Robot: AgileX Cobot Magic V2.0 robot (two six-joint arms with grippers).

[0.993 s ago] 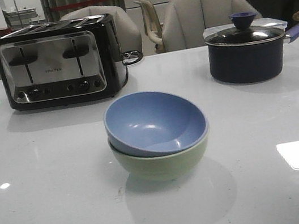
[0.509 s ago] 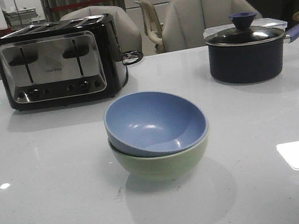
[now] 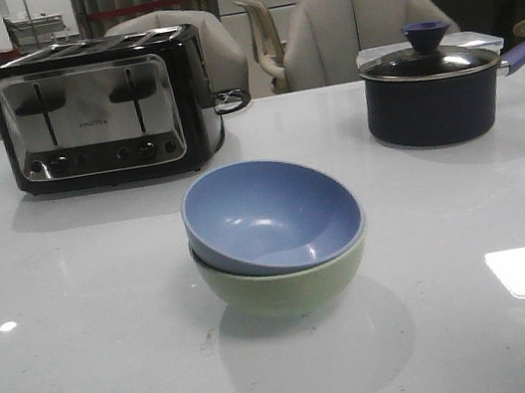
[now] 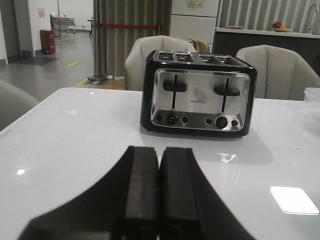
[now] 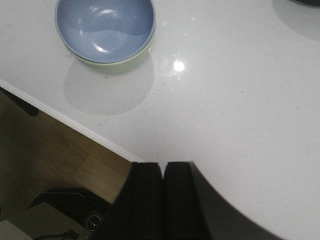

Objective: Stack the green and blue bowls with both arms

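At the centre of the front frame the dusty blue matte bowl (image 3: pixel 270 213) is seen nested, slightly tilted, inside the pale sage green bowl (image 3: pixel 288 288) on the glossy white desk (image 3: pixel 91 316), while the left tool (image 4: pixel 159 187) and right tool (image 5: pixel 162 200) are both pressed together, empty.
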